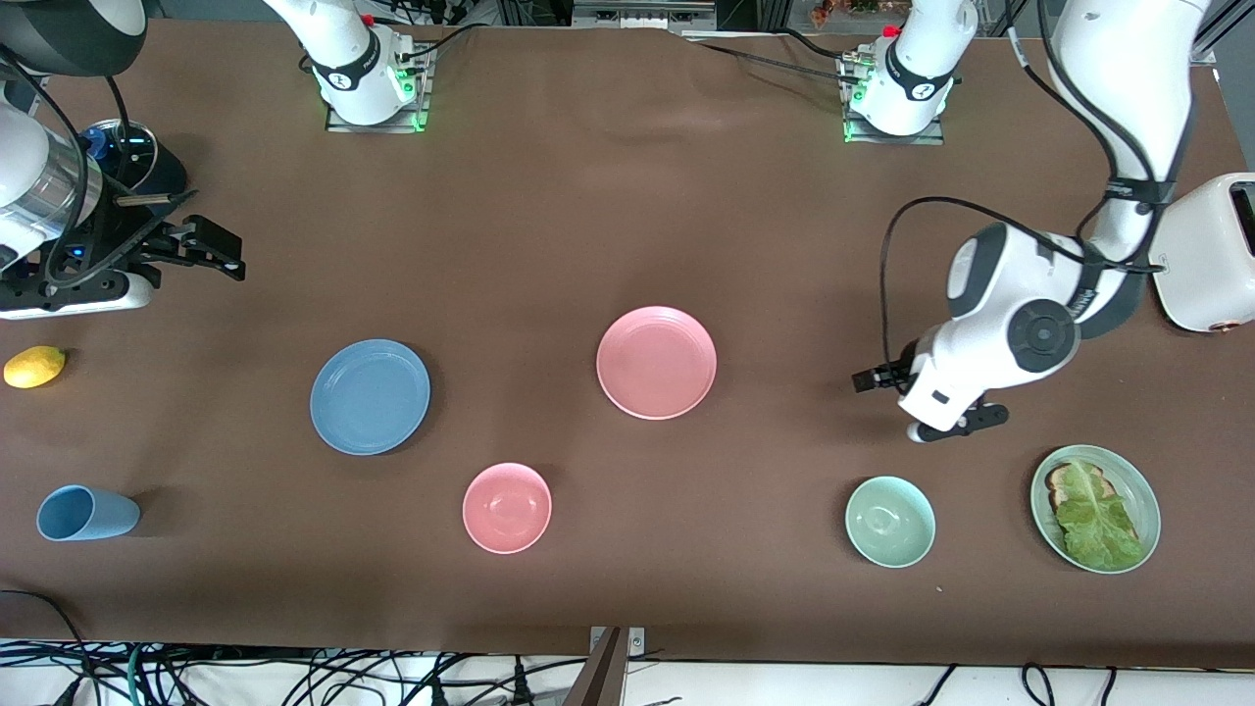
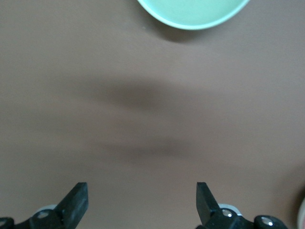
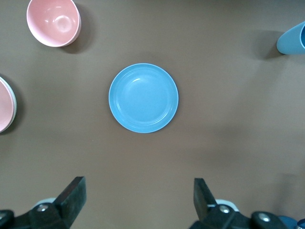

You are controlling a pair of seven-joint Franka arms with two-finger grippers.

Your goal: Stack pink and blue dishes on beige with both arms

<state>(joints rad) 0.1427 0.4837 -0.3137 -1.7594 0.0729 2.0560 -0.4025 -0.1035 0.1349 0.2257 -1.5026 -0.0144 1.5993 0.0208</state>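
1. A brown table [image 1: 608,226] is holding several dishes, with two white robot arms reaching over it from their bases.
2. The blue plate [image 1: 370,396] is lying flat toward the right arm's end of the table, with nothing on it.
3. The pink plate [image 1: 656,362] is lying flat near the middle of the table, well apart from the blue plate. A beige edge seems to be showing under its rim in the right wrist view.
4. The right gripper [image 3: 138,200] is hanging above bare table near the blue plate, its fingers spread wide and holding nothing.
5. The left gripper [image 2: 142,202] is hanging above bare table near a green bowl [image 1: 889,521], its fingers also spread wide and holding nothing.
6. A small pink bowl [image 1: 506,507] is sitting nearer the front camera than both plates.
7. A light blue cup [image 1: 86,513] is lying on its side and a lemon [image 1: 34,367] is resting near the right arm's end of the table.
8. A green plate [image 1: 1137,490] is holding bread topped with lettuce [image 1: 1093,515] at the left arm's end.
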